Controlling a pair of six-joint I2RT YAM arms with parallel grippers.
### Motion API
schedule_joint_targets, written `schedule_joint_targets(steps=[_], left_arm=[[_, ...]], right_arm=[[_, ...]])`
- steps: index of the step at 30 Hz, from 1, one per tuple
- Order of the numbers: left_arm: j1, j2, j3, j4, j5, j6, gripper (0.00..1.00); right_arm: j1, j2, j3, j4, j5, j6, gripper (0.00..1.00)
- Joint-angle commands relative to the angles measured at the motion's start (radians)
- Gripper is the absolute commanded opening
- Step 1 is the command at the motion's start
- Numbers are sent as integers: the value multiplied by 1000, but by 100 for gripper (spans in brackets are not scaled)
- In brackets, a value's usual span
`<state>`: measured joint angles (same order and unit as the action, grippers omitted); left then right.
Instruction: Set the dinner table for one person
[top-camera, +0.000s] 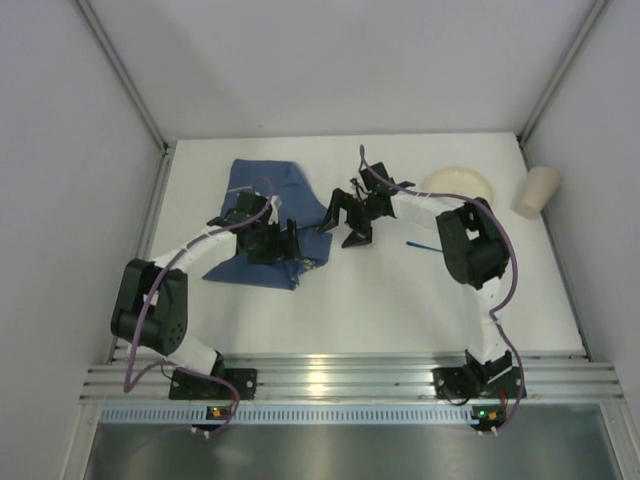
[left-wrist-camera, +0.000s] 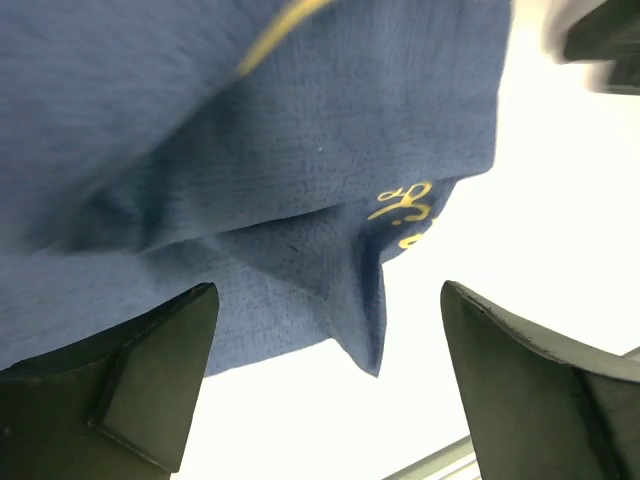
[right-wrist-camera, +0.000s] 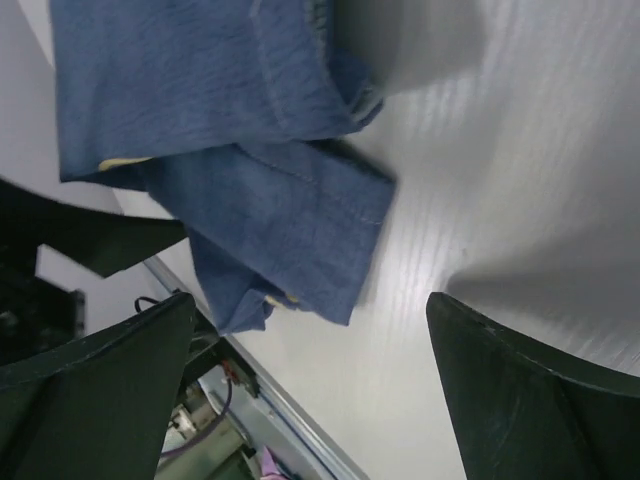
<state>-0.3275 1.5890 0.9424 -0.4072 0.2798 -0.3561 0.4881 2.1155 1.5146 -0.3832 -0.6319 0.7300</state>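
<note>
The white dinner table (top-camera: 380, 300) carries a crumpled dark blue cloth mat (top-camera: 262, 200) at the back left. My left gripper (top-camera: 303, 250) is open and empty over the mat's near right corner. In the left wrist view (left-wrist-camera: 330, 400) that gripper's jaws stand wide apart, with the mat's corner (left-wrist-camera: 250, 150) just ahead of them. My right gripper (top-camera: 346, 226) is open and empty beside the mat's right edge. In the right wrist view (right-wrist-camera: 320, 390) the folded mat edge (right-wrist-camera: 220, 120) lies ahead of its spread jaws, untouched.
A cream bowl (top-camera: 460, 185) sits at the back right, and a cream cup (top-camera: 535, 190) lies by the right edge. A thin blue utensil (top-camera: 422, 244) lies near the right arm. The ribbed aluminium rail (top-camera: 350, 380) runs along the near edge.
</note>
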Motion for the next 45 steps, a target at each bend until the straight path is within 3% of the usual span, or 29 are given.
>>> schedule_joint_targets(steps=[1,6,11,14,17,18,19,26,29,30,32,35,39,42,44,45], left_arm=[[21,-96,32,-38,-4,-23,99],[22,-175,56,-76,-68,-69,99],[80,-274,46,-166,-232,-130,99],[192,-343,-25,-153,-205,-153,99],[299,-376,-60,-195,-244,-144,99],[320,-373,-66,-208,-260,-142,99],[359,-368,-76,-211,-270,-135,99],[611,-201,-102,-188,-170,-179,99],[639,-133,-120,-159,-123,-204,98],[637,-117,-129,-144,-117,-204,98],[637,-103,-160,-99,-93,-211,97],[630,-49,-182,-59,-44,-198,77],[616,-15,-197,-27,-80,-195,63],[616,5,-200,2,-91,-202,36],[616,25,-188,14,-80,-207,3],[616,44,-180,21,-77,-210,0]], right_arm=[[-5,31,29,47,52,55,99],[12,21,-57,66,115,40,99],[33,73,-61,155,116,97,94],[72,121,-10,178,124,131,84],[104,155,41,152,143,120,68],[107,158,45,149,144,114,57],[104,156,35,148,150,112,52],[87,117,-10,121,169,88,31],[75,89,-39,112,176,75,15],[66,83,-56,109,176,68,1],[56,64,-71,98,182,65,0],[35,41,-106,96,189,52,0],[20,23,-129,93,189,45,0],[9,18,-129,83,190,34,0],[-2,12,-128,79,190,35,0],[-14,9,-126,81,187,45,0]])
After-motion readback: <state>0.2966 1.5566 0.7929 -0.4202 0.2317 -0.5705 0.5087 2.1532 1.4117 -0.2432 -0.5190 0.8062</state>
